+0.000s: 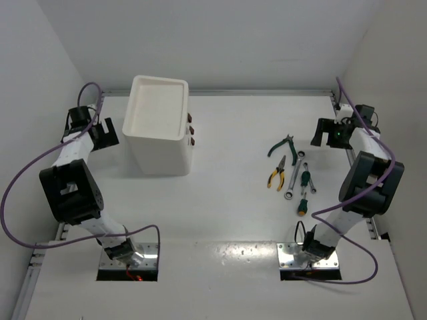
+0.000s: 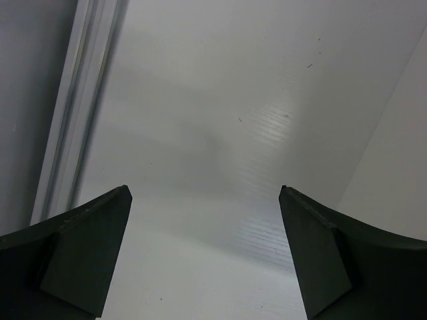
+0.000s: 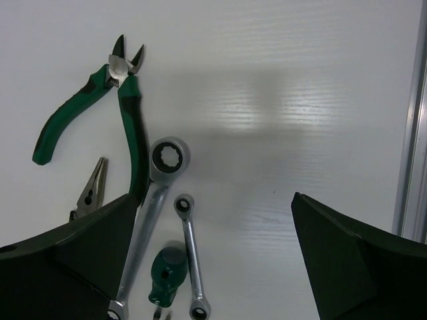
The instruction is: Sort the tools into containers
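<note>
The tools lie in a cluster on the right of the table: green-handled pliers [image 1: 282,146], yellow-and-black pliers [image 1: 277,173], a long silver wrench [image 1: 294,175] and two green-handled screwdrivers [image 1: 305,180] [image 1: 302,204]. The white cabinet [image 1: 160,150] with its tray top [image 1: 133,110] stands at the back left. My right gripper [image 1: 326,133] [image 3: 213,197] hangs open just right of the tools; below it I see the green pliers [image 3: 127,120], the long wrench [image 3: 155,207], a shorter wrench [image 3: 191,253] and a screwdriver handle [image 3: 167,272]. My left gripper [image 1: 101,133] [image 2: 203,193] is open over bare table, left of the cabinet.
Small dark red drawer handles [image 1: 191,131] show on the cabinet's right face. A metal rail [image 2: 73,120] runs along the table's left edge and another [image 3: 410,133] along its right edge. White walls close in the back and both sides.
</note>
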`<state>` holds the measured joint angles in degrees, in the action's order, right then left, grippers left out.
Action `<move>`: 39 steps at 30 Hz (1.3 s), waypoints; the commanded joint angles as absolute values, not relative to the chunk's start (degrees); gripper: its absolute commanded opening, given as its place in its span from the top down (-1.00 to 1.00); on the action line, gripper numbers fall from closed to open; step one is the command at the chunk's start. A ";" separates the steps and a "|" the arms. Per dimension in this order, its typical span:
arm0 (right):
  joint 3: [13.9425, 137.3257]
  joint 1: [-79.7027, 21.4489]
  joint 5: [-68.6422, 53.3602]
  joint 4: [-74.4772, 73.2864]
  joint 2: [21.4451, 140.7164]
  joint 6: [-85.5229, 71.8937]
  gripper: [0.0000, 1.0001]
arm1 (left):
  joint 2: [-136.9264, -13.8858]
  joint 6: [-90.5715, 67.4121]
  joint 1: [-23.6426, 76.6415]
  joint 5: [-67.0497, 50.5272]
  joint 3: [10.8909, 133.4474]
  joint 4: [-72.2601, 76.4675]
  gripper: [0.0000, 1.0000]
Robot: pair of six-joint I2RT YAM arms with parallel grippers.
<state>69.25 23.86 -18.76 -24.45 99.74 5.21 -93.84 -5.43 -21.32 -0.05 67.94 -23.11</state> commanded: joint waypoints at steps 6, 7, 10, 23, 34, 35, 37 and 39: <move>70.57 23.47 -22.41 -23.20 98.35 6.15 -1.00 | -87.10 -5.71 -21.71 -1.14 74.95 -22.31 -1.00; 70.58 23.47 -23.11 -23.20 98.35 6.15 -1.00 | -87.10 -5.71 -21.71 -1.66 78.63 -23.80 -1.00; 71.63 22.94 -24.34 -23.20 98.35 5.54 -1.00 | -86.57 -6.76 -21.71 -4.38 86.09 -25.74 -1.00; 71.54 18.37 -25.66 -22.68 99.93 5.01 -1.00 | -85.52 -9.22 -6.42 -6.77 99.05 -30.76 -0.76; 72.07 15.30 -26.54 -22.06 99.93 2.81 -1.00 | -86.83 -10.64 -0.53 -1.06 92.29 -30.15 -0.61; 72.07 15.29 -26.54 -22.06 99.93 2.81 -1.00 | -87.36 -10.63 -0.53 -1.05 91.68 -30.15 -0.61; 72.60 14.77 -27.24 -22.06 100.46 2.81 -1.00 | -87.36 -9.59 -0.01 -0.45 90.79 -30.15 -0.61; 73.12 14.77 -27.77 -22.06 100.46 2.29 -1.00 | -87.98 -9.06 0.00 0.35 89.39 -30.15 -0.61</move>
<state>70.15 15.35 -25.21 -24.05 100.25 3.16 -87.37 -9.87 -0.93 -1.48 90.48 -30.81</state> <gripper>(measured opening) 0.996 0.808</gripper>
